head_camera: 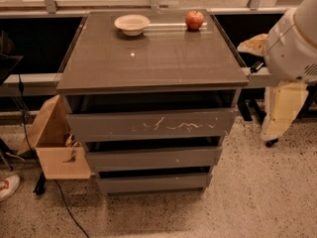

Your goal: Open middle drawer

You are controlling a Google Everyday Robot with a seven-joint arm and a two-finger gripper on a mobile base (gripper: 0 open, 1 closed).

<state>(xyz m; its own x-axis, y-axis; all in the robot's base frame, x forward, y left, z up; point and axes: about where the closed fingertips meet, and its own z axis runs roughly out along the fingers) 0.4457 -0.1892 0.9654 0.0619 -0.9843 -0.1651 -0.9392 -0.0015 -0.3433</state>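
Note:
The middle drawer is a wide, shallow dark grey-brown front with a tiny white speck, set in the cabinet below the taller front with white scratches and above the slimmer bottom front. All three fronts stand slightly out from the cabinet body, with dark gaps above them. My arm is a white bulk at the right edge. My gripper hangs below it as a cream-coloured part, to the right of the cabinet at top-drawer height and apart from it.
On the cabinet top stand a white bowl and a red apple. An open cardboard box sits on the floor against the cabinet's left side, with a cable trailing beside it. A window rail runs behind.

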